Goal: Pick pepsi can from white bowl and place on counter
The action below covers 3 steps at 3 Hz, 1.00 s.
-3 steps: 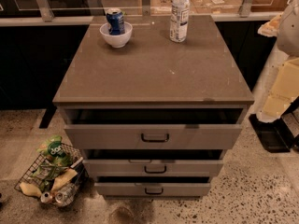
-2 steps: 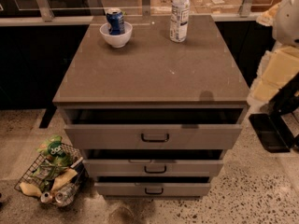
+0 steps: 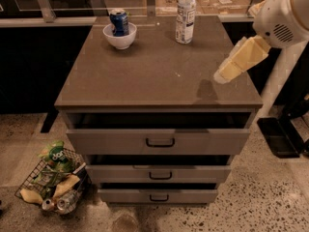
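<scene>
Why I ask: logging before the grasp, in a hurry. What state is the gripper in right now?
Gripper: open or closed cannot be told; above the counter's right edge, apart from the pepsi can in the white bowl.

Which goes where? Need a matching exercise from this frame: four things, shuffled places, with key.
1. pepsi can
2. clear bottle
3. gripper
4. wire basket

A. on the floor, left of the drawers
B. in the white bowl
C. over the counter's right side
D. upright on the counter, back right

Pairs: 1-B, 2-D, 3-C, 4-A
</scene>
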Each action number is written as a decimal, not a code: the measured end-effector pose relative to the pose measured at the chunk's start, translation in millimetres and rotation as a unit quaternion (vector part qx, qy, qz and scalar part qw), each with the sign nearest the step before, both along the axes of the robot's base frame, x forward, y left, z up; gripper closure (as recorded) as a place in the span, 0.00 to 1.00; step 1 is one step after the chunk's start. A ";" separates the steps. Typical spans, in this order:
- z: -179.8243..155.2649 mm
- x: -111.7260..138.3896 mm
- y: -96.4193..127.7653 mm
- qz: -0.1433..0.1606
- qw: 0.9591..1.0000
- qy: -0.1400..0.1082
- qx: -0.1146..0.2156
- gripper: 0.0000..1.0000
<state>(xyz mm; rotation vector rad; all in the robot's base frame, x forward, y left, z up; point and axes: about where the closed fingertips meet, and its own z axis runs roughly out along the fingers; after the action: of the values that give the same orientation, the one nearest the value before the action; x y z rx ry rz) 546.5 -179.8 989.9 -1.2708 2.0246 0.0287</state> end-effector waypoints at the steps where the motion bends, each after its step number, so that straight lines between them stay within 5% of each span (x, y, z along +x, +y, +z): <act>1: -20.1 5.7 28.3 0.005 0.996 -0.023 0.083 0.00; 2: -26.3 21.9 71.9 0.038 0.982 -0.072 0.173 0.00; 3: -4.8 49.1 98.9 0.053 0.958 -0.150 0.240 0.00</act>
<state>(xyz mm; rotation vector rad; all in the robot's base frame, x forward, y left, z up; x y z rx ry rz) 595.6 -80.9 985.1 -0.9991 1.5633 0.3392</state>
